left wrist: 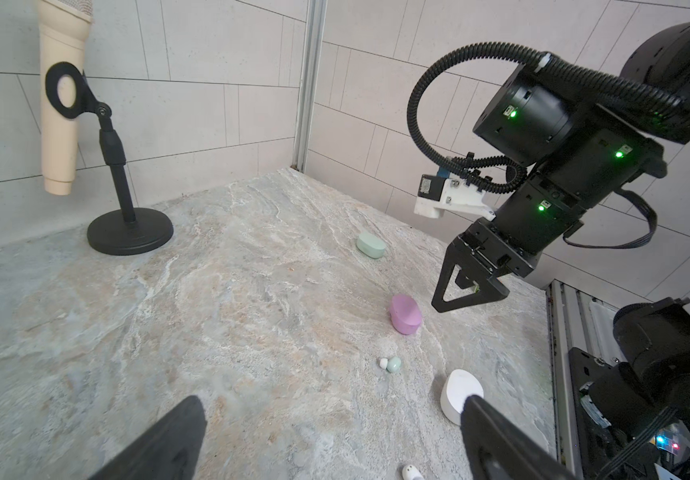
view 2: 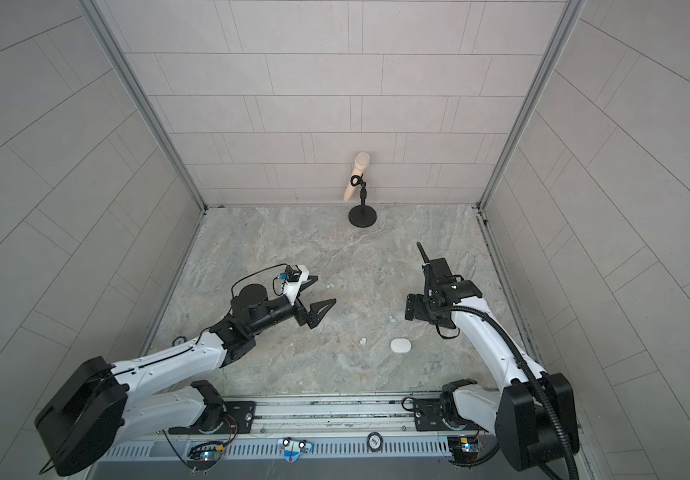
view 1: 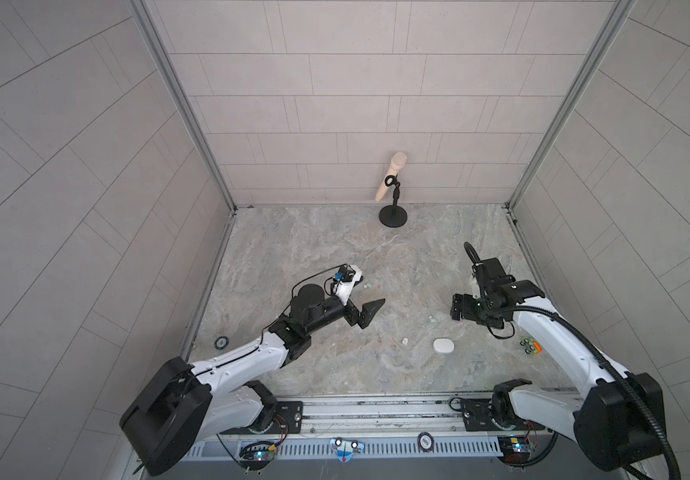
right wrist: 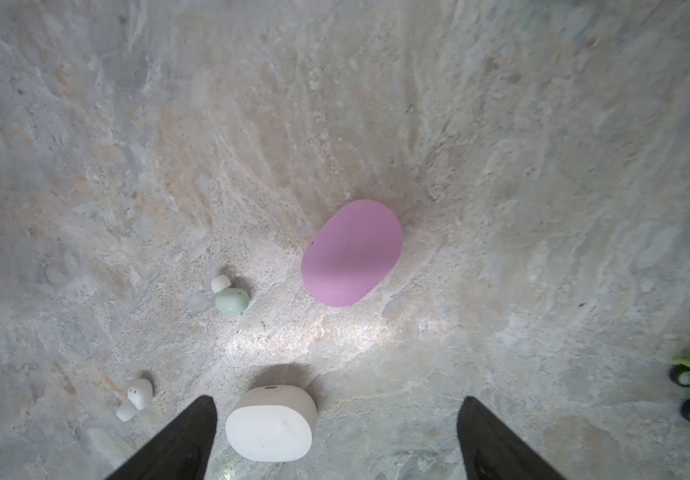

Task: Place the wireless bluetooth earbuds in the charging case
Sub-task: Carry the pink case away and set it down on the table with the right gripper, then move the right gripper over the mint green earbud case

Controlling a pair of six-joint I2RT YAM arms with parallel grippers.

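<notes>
Showing the approach step: no bud picked up, every case lid apparently shut.

Top views: L gripper (view 2: 326, 289), jaws spread and empty, is well apart from the white oval plastic case (view 1: 443, 345). Two tiny pale buds (view 1: 366, 286) show by its fingers, colour unclear. R gripper (view 1: 457, 309) hangs near the case, on its far side, pointing down at the grey marbled tabletop (view 1: 335, 249). A white bean-shaped plastic bud (view 1: 405, 341) lies just beside the case, twd the L arm. A mint-green bean-shaped plastic bud (view 2: 392, 319) lies near the case, beyond it.

Left wrist view: lilac oval plastic case (left wrist: 405, 314) beyond the white case, below the R gripper; mint-green oval plastic case (left wrist: 371, 246) farther off again.

Right wrist view: R gripper fingers wide apart, nothing held; white case sits just beside one finger, unclamped.

Judgement: next move calls for a lid opened first, prob. w/ one arm steadying the case. Then a fine pinch on the colour-matched bud, approached from above.
</notes>
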